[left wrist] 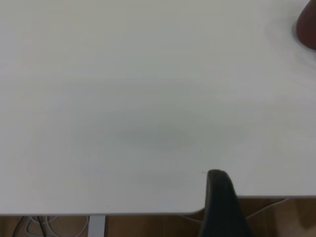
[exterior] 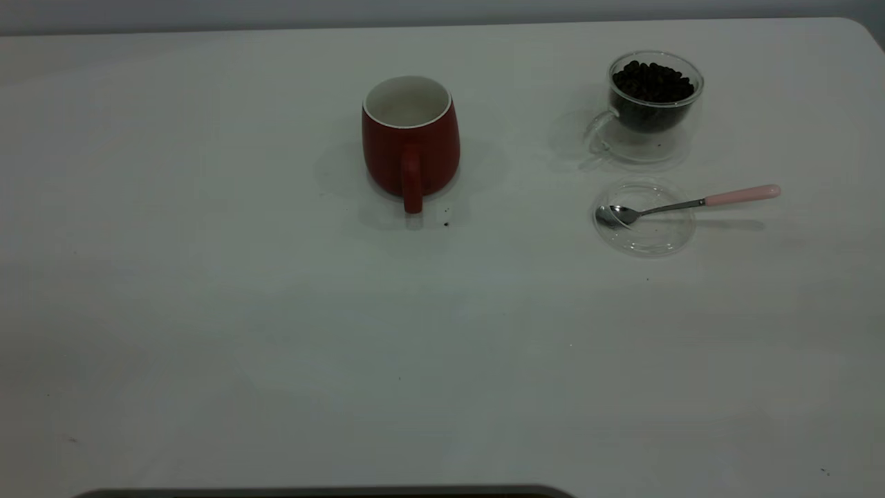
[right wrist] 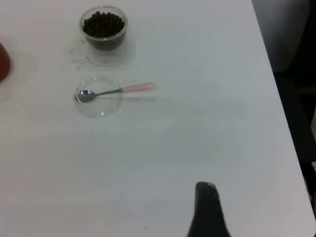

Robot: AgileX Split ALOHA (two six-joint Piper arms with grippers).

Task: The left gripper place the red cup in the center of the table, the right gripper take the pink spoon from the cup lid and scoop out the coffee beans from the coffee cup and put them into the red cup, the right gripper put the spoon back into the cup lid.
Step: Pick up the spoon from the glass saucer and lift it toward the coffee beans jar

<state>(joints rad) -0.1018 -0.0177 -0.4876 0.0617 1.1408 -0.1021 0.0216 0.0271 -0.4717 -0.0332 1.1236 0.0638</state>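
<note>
The red cup (exterior: 411,138) stands upright near the table's middle, handle toward the near edge, its white inside showing no beans. A sliver of it shows in the left wrist view (left wrist: 308,29) and the right wrist view (right wrist: 2,61). The glass coffee cup (exterior: 653,97) full of dark beans stands at the back right (right wrist: 103,32). The clear cup lid (exterior: 644,218) lies in front of it (right wrist: 98,96). The pink-handled spoon (exterior: 691,204) rests with its bowl in the lid, handle pointing right (right wrist: 116,90). The left gripper (left wrist: 219,197) hangs over the table's edge, the right gripper (right wrist: 207,207) over bare table, both far from the objects.
A dark crumb (exterior: 446,223) lies beside the red cup's handle. The white table (exterior: 207,311) ends well to the right of the spoon in the right wrist view (right wrist: 286,123). Neither arm shows in the exterior view.
</note>
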